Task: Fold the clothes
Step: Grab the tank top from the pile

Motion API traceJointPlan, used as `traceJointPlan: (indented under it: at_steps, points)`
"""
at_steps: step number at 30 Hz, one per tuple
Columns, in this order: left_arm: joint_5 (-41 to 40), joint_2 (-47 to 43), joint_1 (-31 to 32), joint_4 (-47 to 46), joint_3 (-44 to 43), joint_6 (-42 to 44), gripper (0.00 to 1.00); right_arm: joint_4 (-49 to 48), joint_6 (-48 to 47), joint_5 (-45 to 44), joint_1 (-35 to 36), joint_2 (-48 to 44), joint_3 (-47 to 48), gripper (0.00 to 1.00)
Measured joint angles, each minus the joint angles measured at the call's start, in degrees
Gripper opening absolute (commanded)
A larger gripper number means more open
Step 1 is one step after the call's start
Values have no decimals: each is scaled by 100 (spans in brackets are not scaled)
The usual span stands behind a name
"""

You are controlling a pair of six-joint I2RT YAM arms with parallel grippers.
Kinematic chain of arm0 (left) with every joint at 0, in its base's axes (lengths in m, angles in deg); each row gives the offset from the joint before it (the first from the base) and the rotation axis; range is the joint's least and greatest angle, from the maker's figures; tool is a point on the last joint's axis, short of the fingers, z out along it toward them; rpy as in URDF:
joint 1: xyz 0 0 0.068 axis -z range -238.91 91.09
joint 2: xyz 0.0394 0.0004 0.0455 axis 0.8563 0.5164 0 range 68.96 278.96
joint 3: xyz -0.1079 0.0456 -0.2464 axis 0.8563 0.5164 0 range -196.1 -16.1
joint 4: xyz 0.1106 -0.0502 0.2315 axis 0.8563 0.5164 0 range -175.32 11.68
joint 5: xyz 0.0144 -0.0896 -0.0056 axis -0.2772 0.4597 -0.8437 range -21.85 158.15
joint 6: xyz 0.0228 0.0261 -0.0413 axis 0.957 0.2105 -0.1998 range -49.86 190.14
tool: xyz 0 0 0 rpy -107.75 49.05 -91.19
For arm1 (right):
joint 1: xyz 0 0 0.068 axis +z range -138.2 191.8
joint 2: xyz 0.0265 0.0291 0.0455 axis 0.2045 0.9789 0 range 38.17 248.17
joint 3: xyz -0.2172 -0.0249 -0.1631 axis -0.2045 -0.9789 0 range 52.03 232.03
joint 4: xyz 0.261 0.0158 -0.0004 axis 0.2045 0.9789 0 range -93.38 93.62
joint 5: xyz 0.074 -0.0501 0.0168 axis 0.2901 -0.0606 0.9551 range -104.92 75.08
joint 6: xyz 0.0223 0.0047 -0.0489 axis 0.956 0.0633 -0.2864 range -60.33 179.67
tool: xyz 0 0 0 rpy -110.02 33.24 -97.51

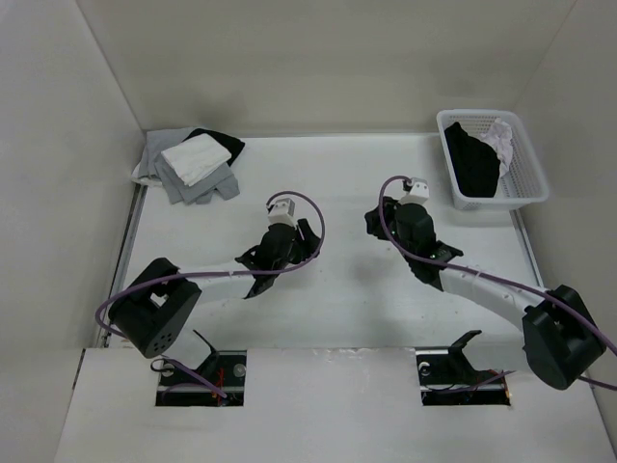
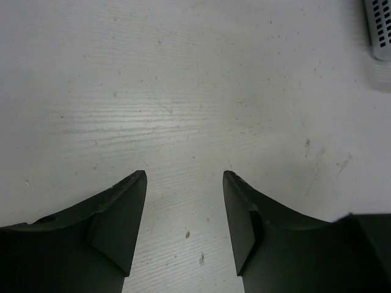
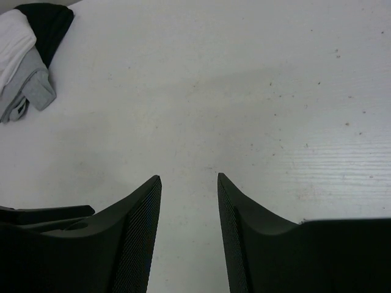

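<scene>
Both sets of fingers are spread open and nothing is being held. The left fingers [image 2: 129, 198] are seen over bare bench [image 1: 337, 309], with only scuffed white surface in the gap, and a corner of the basket [image 2: 380, 27] is caught at the top right edge of that wrist view. Same deal for the right fingers [image 3: 139, 207]: wide gap, nothing gripped, bare bench below, and the pile of grey, white and black garments [image 3: 27, 43] is visible off in the far left corner.

Further out, the black T-shirt [image 1: 472, 159] is found in the basket at the far right corner of the bench. It's well apart from both arms, though nearer the right one. It's bunched up and touched on its far right side by a white-pinkish garment [image 1: 501, 138].

Handling-wise, it's reckoned to be light, soft and floppy. It won't break, but it will probably sag and drape from wherever it's pinched. A raised fold on the left of the heap looks like the best spot to grab, so the pale garment isn't dragged out too. Once it's spread on the bench, the shoulders or hem corners would be better places to pinch.

No collar, sleeve or hem can be made out, so which way the shirt points can't be told. The crumpled mass is stretched roughly far-to-near, along the basket's long side.
</scene>
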Motion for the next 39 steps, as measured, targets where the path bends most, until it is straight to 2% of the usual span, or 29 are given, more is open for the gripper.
traceJointPlan:
  at_steps: [5, 7, 9, 10, 11, 12, 17, 20, 22, 24, 28, 31, 37, 39]
  points:
    - [33, -155, -44, -66, 142, -4, 52, 315, 11, 0, -4, 63, 350, 41]
    - [35, -155, -39, -81, 142, -2, 52, 516, 17, 7, -57, 131, 573, 35]
    - [35, -155, -20, -83, 142, 11, 52, 680, 17, 4, -153, 251, 874, 18]
    - [33, -157, -2, -96, 144, 20, 51, 778, 11, 4, -219, 297, 1023, 5]
    - [33, -160, 11, -136, 153, 35, 48, 857, -4, 2, -299, 337, 1172, 0]
    - [35, -166, 28, -190, 170, 46, 44, 951, -13, 0, -402, 363, 1335, 0]
    - [44, -195, 155, -505, 323, 188, 20, 1152, -4, 0, -1504, 612, 2203, 0]
    - [59, -227, 229, -597, 352, 260, 15, 1154, 33, -31, -2404, 1154, 2896, 2]
    - [79, -227, 247, -647, 352, 282, 16, 1180, 68, -68, -2940, 1725, 3410, 7]
    - [85, -227, 260, -682, 352, 297, 22, 1239, 111, -85, -3397, 2409, 3939, 16]
    - [105, -227, 256, -763, 354, 317, 37, 1572, 109, -61, -3995, 3600, 4791, 35]
    - [118, -227, 216, -820, 361, 313, 42, 1843, 33, 20, -4325, 4343, 5294, 46]
    - [122, -227, 170, -879, 396, 308, 42, 2164, -42, 527, -4666, 5268, 6122, 53]
    - [122, -225, 170, -890, 396, 308, 42, 2186, -46, 739, -4671, 5484, 6317, 46]
